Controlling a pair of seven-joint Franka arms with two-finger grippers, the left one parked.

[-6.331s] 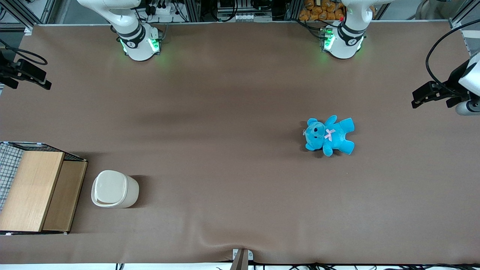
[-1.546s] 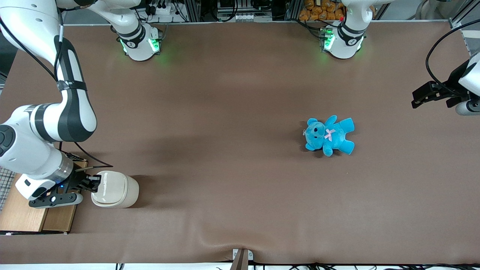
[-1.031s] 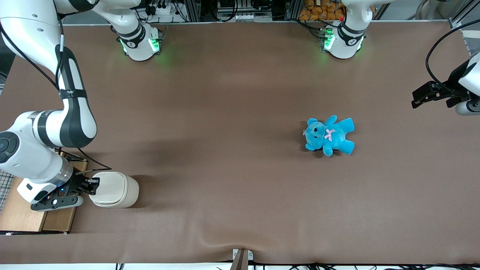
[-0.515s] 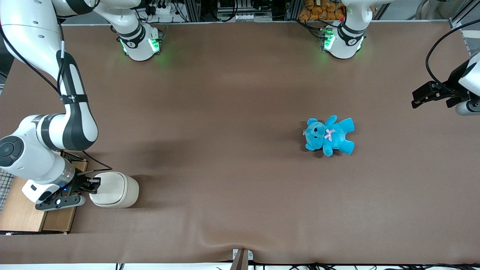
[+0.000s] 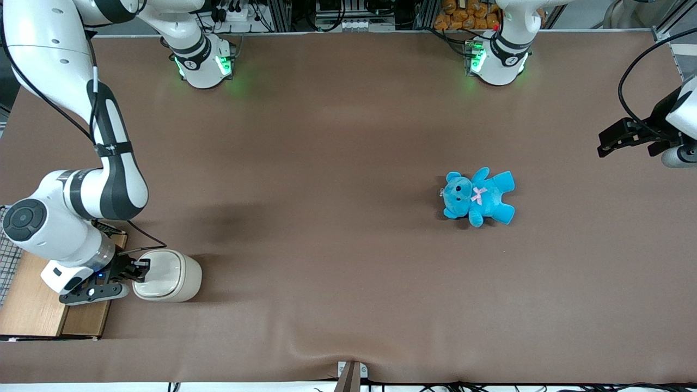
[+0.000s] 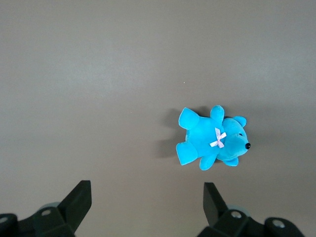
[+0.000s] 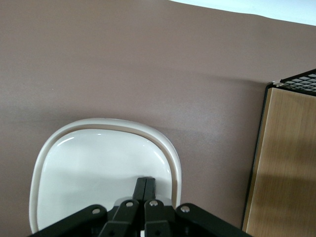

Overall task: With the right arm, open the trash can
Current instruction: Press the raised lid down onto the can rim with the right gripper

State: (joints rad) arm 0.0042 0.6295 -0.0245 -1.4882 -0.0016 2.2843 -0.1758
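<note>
Low over the trash can (image 5: 166,275), the right arm (image 5: 81,190) bends down — gripper (image 7: 145,190) pinched together (fingertips on the lid).

The right arm (image 5: 71,136) reaches from its base down along the table's working-arm end, elbow bent, forearm sloping toward the front camera; its wrist turns the gripper (image 5: 142,268) nearly straight down, low over the table; the two black fingers (image 7: 145,190) are pressed together, tips touching, pointing down at the trash can's lid.
</note>
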